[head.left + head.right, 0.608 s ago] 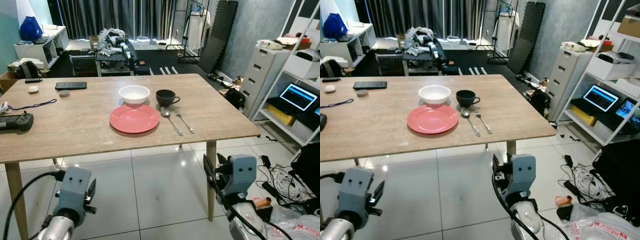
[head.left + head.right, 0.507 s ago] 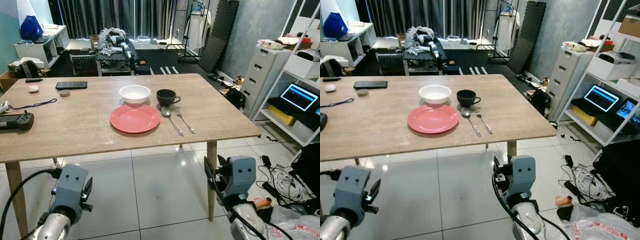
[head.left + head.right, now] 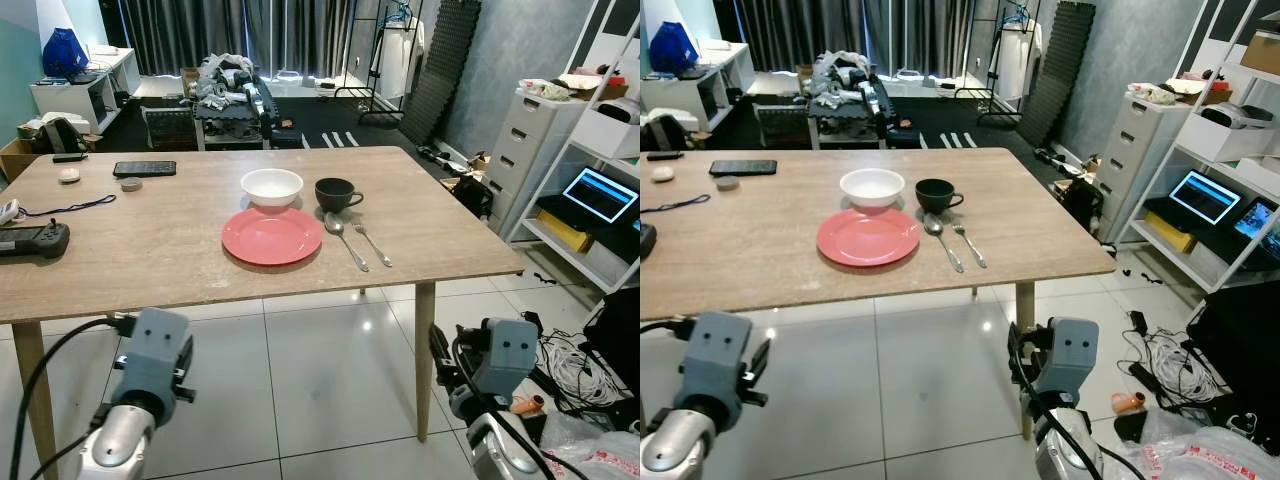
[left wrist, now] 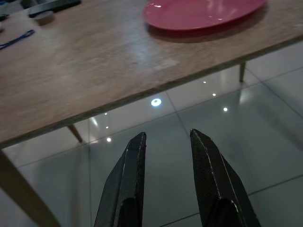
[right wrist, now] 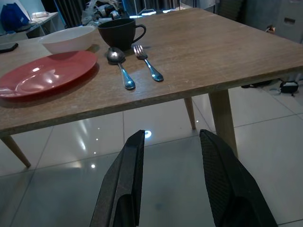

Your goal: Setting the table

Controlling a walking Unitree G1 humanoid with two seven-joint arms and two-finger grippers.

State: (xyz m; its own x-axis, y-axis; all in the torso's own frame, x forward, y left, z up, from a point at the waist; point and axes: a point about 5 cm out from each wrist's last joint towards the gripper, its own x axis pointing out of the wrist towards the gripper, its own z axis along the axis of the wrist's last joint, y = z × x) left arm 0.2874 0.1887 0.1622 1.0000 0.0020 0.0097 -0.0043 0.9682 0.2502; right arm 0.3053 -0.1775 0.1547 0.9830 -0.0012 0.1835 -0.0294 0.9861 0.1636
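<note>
Counter (image 3: 180, 250) front edge is standing between both low pincers and the setting. Plate (image 3: 271, 236), bowl (image 3: 271, 187), cup (image 3: 335, 193), spoon (image 3: 345, 240), fork (image 3: 371, 243) are crowding the centre; bare wood is lying either side.

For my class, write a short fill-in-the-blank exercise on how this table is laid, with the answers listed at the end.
1. The white bowl sits just behind the ______ plate.
2. The spoon lies between the plate and the ______.
3. The cup beside the bowl is ______ in colour.
4. Both the left pincer and the right pincer are held ______ the tabletop's level, over the floor.

Answers: red; fork; black; above
</note>
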